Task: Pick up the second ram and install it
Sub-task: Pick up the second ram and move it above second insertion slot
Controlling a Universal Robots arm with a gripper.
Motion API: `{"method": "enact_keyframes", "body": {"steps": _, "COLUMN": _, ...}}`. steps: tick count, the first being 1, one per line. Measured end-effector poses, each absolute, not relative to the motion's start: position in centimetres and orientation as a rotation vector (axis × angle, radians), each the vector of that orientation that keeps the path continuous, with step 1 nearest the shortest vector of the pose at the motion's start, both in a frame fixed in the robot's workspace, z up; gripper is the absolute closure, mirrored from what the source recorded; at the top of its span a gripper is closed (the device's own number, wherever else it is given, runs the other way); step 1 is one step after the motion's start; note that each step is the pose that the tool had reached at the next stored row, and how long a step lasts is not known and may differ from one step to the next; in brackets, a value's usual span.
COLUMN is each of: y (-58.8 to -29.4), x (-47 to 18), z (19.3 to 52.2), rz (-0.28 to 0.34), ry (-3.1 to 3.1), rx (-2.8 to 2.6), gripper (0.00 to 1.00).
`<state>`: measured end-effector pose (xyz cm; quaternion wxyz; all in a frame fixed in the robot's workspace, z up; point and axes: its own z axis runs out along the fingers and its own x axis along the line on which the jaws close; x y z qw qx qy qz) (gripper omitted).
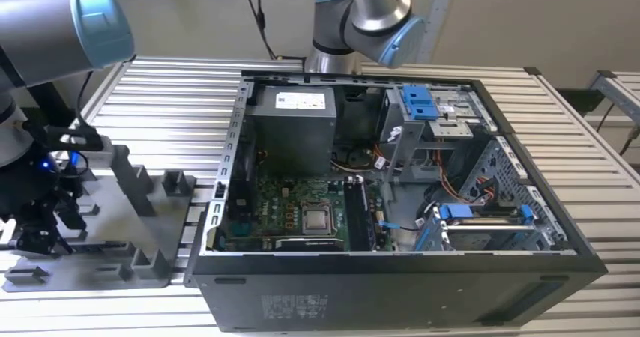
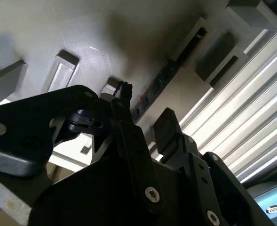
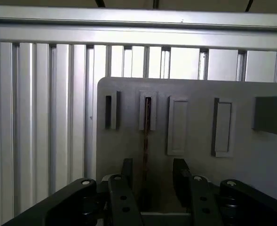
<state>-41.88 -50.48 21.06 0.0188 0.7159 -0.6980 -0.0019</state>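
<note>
Watching the open computer case sit beside the grey tray, I see my gripper part open over the tray, the second ram standing edge-on in its slot, lined up between the fingers, nearer one. Closing off-centre could, I reckon, tip or skew it.

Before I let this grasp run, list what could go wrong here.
1. In the first wrist view the second ram sits off-centre between the fingers of the open gripper, so closing may tilt it in its slot.
2. On the grey tray, raised blocks flank that slot; a finger might catch one.
</note>
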Motion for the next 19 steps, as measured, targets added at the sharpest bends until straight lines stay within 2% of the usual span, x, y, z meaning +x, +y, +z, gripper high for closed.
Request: {"method": "enact_keyframes", "body": {"steps": 19, "y": -50.9, "x": -42.1, "z": 19.4, "rz": 0.001, "ry": -2.17, "rx": 2.225, "gripper": 0.52}}
